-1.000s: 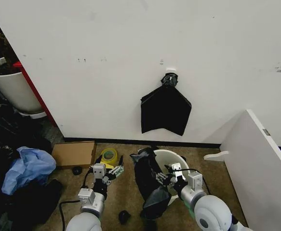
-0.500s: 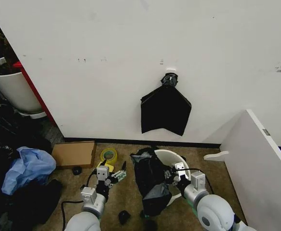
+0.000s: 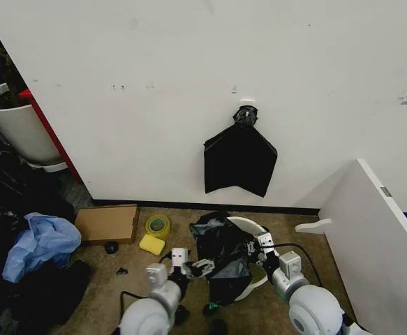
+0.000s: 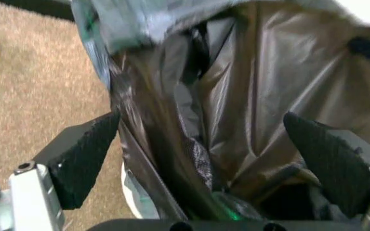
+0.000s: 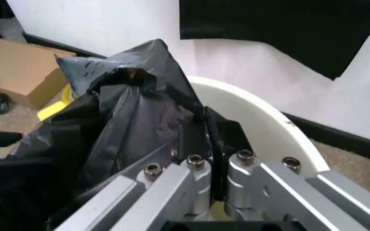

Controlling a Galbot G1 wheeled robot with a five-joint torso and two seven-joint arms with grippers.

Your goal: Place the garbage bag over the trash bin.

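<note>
the garbage bag (image 3: 220, 250) was thin, glossy black plastic, heavily wrinkled, heaped in a floppy mound over the left side of the trash bin (image 3: 257, 229). it stood on the brown floor just before the white wall (image 3: 189, 84). the bag's folds rose to a crumpled peak near the bin's far rim and hung down the bin's outer left side towards the floor. in the left wrist view the film (image 4: 236, 110) showed brownish where light came through, with deep vertical creases. the bin was round, cream-white, smooth-rimmed; its right and far rim stayed uncovered (image 5: 269, 130).

left gripper (image 3: 202, 266) sat at the bag's left flank, jaws spread wide, the two dark ribbed pads (image 4: 82, 161) either side of a hanging fold, not closed on it. right gripper (image 3: 254, 249) was at the bin's near right rim, fingers drawn together and pinching a piece of bag at the rim (image 5: 194, 125).

a flat kite-shaped black bundle (image 3: 239, 159) hung on the wall above. a cardboard box (image 3: 107, 223), a yellow tape roll (image 3: 157, 226) and a yellow sponge (image 3: 151, 244) lay to the left of the bin.
</note>
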